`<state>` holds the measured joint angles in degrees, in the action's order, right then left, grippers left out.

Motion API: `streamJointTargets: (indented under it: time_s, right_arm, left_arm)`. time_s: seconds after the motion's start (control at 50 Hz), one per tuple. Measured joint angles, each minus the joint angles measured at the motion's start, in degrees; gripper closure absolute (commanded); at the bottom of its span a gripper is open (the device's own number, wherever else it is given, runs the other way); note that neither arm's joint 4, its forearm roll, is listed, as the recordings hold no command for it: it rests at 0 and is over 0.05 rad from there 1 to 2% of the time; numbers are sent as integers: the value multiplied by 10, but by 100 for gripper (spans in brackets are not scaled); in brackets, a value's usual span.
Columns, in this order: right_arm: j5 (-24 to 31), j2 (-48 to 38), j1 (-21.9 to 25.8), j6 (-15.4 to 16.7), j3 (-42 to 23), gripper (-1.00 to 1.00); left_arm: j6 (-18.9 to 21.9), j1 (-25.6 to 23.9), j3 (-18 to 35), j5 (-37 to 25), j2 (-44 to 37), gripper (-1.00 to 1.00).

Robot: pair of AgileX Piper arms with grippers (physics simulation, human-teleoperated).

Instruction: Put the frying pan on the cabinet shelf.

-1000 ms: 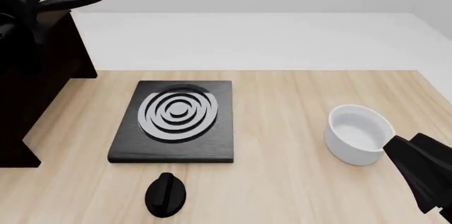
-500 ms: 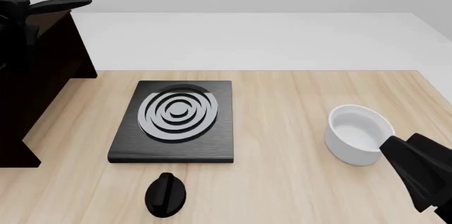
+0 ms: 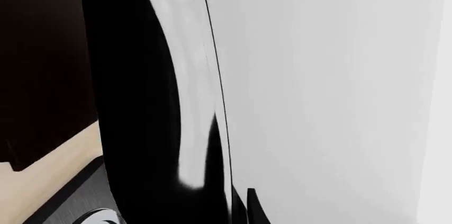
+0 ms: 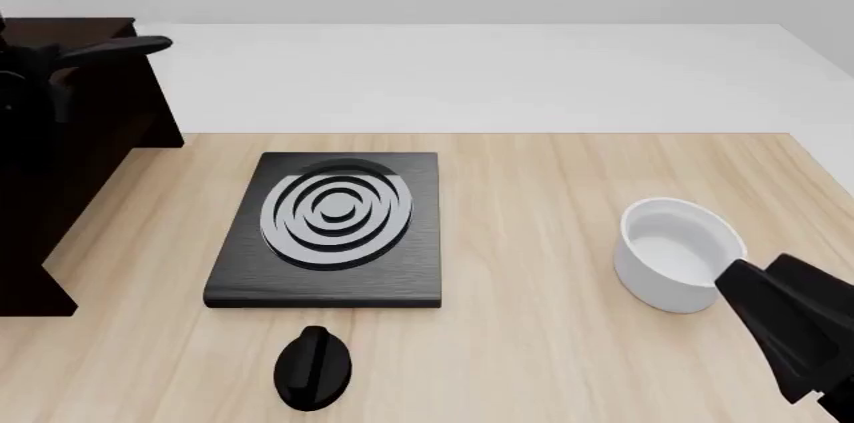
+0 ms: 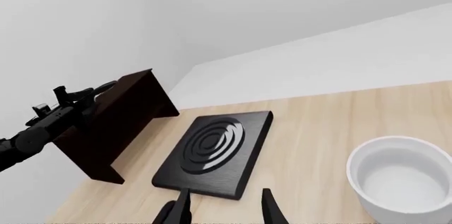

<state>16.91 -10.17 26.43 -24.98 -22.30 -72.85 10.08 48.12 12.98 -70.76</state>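
Note:
The frying pan fills the left wrist view: its black rim point(image 3: 141, 102) and pale grey inner surface point(image 3: 187, 75) are seen edge-on. In the front view its slim black body point(image 4: 127, 47) shows edge-on, sticking out rightward over the top of the dark brown cabinet point(image 4: 80, 153). My left gripper point(image 4: 47, 61) is shut on the pan at the cabinet's top. The pan's body sticks out to the right of the gripper. The shelf board cannot be made out. My right gripper point(image 5: 224, 209) is open and empty, low near the white bowl point(image 4: 678, 251).
A black hob plate with silver rings point(image 4: 334, 223) lies mid-table and also shows in the right wrist view point(image 5: 215, 152). A small black knob point(image 4: 312, 368) lies in front of it. The white bowl point(image 5: 399, 176) stands at the right. The cabinet point(image 5: 120, 123) stands at the table's left edge.
The pan's body has moved down and left, closer to the cabinet top, together with the left arm. The right gripper has barely shifted.

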Motion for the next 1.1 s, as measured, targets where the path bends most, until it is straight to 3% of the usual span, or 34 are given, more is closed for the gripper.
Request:
streamJointTargets:
  time_s: [1.0, 1.02, 1.1]
  right_arm:
    - [12, 10, 3, -4, 10, -100]
    - [12, 10, 3, -4, 10, -100]
    - [12, 10, 3, -4, 10, -100]
  left_arm:
    - [-13, 17, -92, 98, -28, 100]
    - [-13, 18, -93, 98, -28, -100]
    - [-12, 21, -95, 103, -27, -100]
